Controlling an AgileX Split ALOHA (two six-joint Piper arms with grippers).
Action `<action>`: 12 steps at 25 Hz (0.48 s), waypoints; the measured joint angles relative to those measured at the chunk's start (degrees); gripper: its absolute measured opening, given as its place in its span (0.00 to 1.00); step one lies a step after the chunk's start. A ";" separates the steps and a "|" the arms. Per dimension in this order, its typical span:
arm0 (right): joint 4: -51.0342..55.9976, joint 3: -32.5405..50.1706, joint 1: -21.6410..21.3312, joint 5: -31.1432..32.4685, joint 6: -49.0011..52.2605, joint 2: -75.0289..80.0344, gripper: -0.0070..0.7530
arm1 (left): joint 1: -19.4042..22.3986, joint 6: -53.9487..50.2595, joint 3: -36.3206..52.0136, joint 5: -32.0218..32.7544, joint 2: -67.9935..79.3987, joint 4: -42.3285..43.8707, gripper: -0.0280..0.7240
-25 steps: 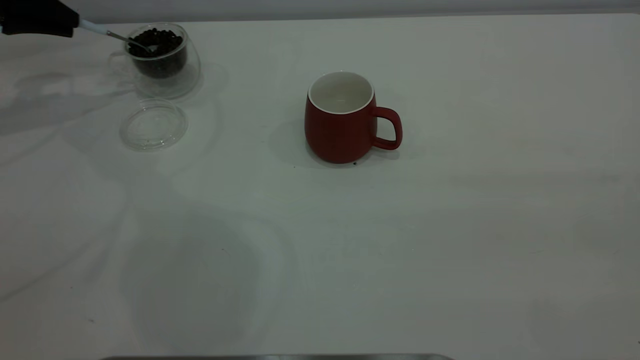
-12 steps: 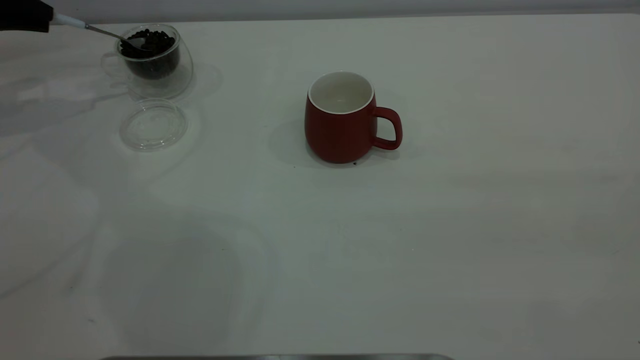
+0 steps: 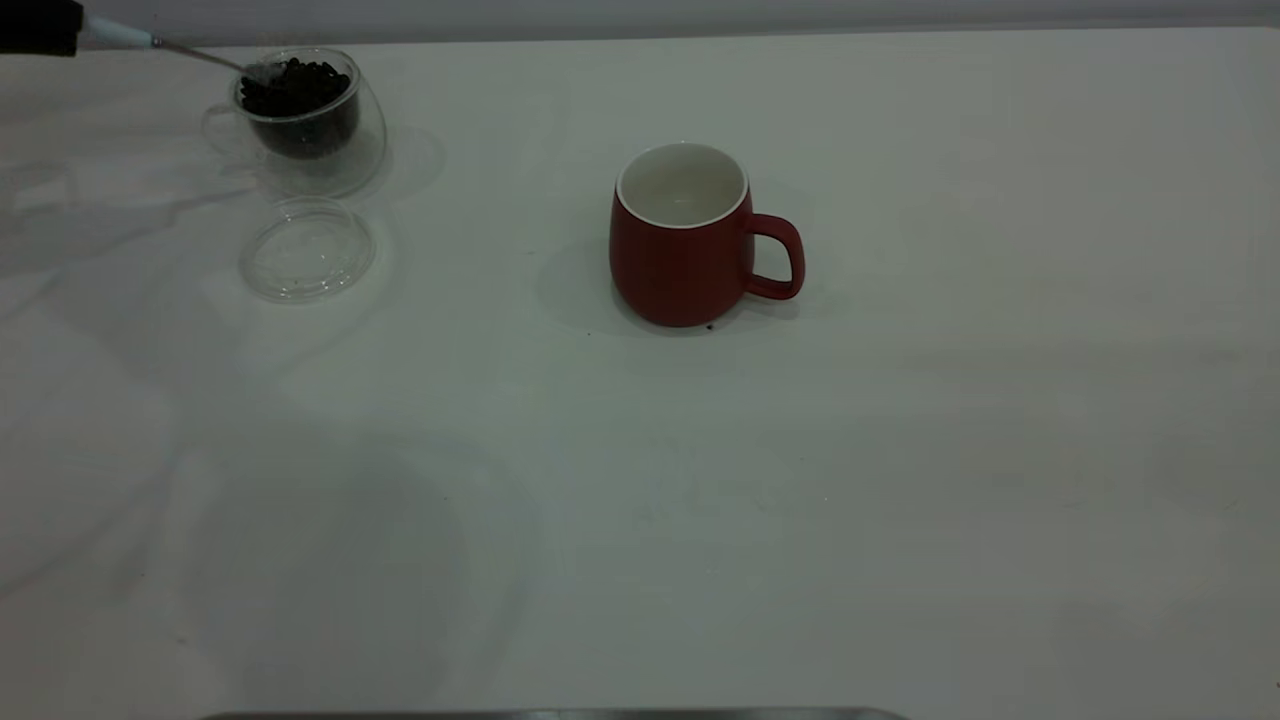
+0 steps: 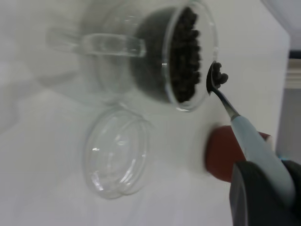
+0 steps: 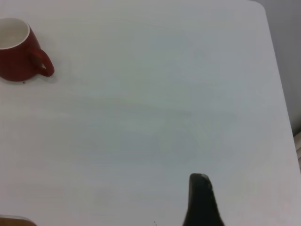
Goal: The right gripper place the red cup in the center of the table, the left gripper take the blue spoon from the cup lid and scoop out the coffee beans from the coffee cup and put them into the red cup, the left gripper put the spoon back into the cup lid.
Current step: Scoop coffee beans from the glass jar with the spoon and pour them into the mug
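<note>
My left gripper (image 3: 40, 25) is at the far left back corner, shut on the handle of the blue spoon (image 3: 120, 36). The spoon's bowl (image 4: 216, 77) carries a few coffee beans and hovers at the rim of the coffee cup (image 3: 305, 120), which is full of coffee beans (image 4: 186, 56). The cup lid (image 3: 307, 250) lies empty in front of the coffee cup. The red cup (image 3: 680, 235) stands upright and empty mid-table, handle to the right. Only one finger of my right gripper (image 5: 202, 200) shows, above bare table (image 5: 164, 117), far from the red cup (image 5: 16, 52).
The white table (image 3: 900, 450) holds nothing else. A tiny dark speck lies at the red cup's base (image 3: 709, 326). The table's back edge runs just behind the coffee cup.
My left gripper has pulled back to the left, and the spoon bowl has come up out of the bean heap to the rim. The coffee cup slid slightly left a second ago.
</note>
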 joint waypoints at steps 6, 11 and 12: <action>0.00 0.00 0.00 0.00 0.00 0.00 0.73 | 0.19 2.54 0.00 0.06 0.00 -1.45 0.20; 0.00 0.00 0.00 0.00 0.00 0.00 0.73 | 0.19 3.32 0.00 0.06 0.00 -2.26 0.20; 0.00 0.00 0.00 0.00 0.00 0.00 0.73 | 0.19 3.38 0.00 0.06 0.00 -2.52 0.20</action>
